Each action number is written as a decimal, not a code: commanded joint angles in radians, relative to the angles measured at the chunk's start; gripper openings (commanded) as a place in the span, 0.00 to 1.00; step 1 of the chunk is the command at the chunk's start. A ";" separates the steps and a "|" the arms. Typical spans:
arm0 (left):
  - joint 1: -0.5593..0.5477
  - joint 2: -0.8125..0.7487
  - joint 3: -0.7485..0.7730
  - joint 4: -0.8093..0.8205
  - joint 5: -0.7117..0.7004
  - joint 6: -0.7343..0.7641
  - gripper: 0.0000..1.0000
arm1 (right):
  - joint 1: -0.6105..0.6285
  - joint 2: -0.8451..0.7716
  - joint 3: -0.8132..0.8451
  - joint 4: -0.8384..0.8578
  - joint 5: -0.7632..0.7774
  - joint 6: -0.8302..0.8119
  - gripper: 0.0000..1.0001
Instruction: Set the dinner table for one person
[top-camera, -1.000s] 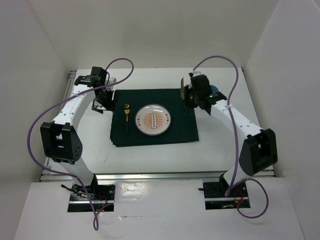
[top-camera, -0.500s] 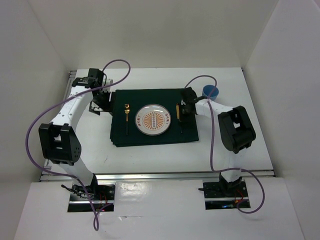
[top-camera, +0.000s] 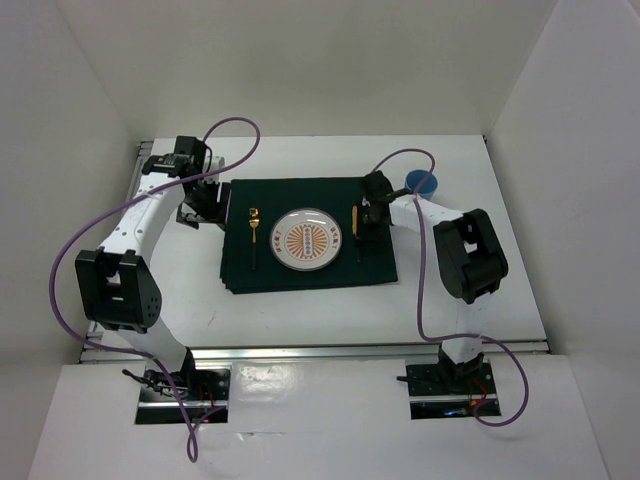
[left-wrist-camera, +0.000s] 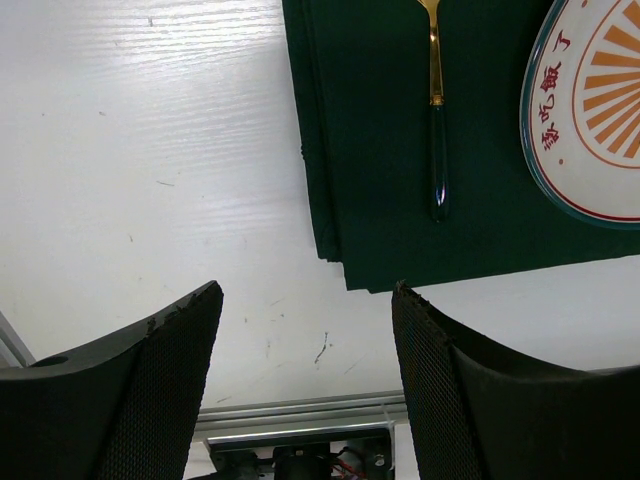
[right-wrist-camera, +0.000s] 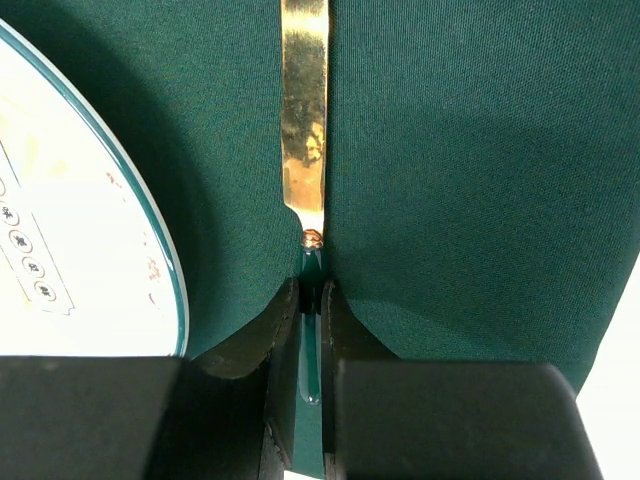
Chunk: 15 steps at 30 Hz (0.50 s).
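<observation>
The dinner table (top-camera: 300, 305) is a white tabletop with a dark green mat (top-camera: 300, 275) in its middle. A round patterned plate (top-camera: 307, 239) sits on the mat. A gold utensil with a dark handle (top-camera: 254, 235) lies left of the plate. A gold knife (top-camera: 354, 222) lies right of it. My right gripper (top-camera: 364, 224) is down on the mat, shut on the knife's dark green handle (right-wrist-camera: 311, 330). The gold blade (right-wrist-camera: 303, 120) points away from the gripper (right-wrist-camera: 311, 292). My left gripper (top-camera: 205, 208) is open and empty over bare table left of the mat (left-wrist-camera: 305, 292).
A blue cup (top-camera: 422, 183) stands behind the mat's right corner, close to my right arm. White walls close in the left, back and right sides. A metal rail (top-camera: 300, 352) runs along the near edge. The mat's left edge (left-wrist-camera: 310, 150) and the utensil (left-wrist-camera: 437, 110) show in the left wrist view.
One second ago my right arm was raised near the back right of the mat. It has come down and the knife now rests right of the plate. My left gripper shifted slightly left.
</observation>
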 joint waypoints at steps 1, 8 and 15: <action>0.002 -0.036 -0.005 0.010 0.003 0.015 0.76 | -0.006 -0.016 -0.005 -0.024 -0.003 0.012 0.00; 0.002 -0.027 -0.005 0.010 0.003 0.015 0.76 | -0.006 -0.056 0.033 -0.070 0.023 -0.008 0.58; 0.002 -0.036 -0.014 0.010 -0.008 0.024 0.76 | -0.016 -0.208 0.269 -0.250 0.216 -0.066 0.64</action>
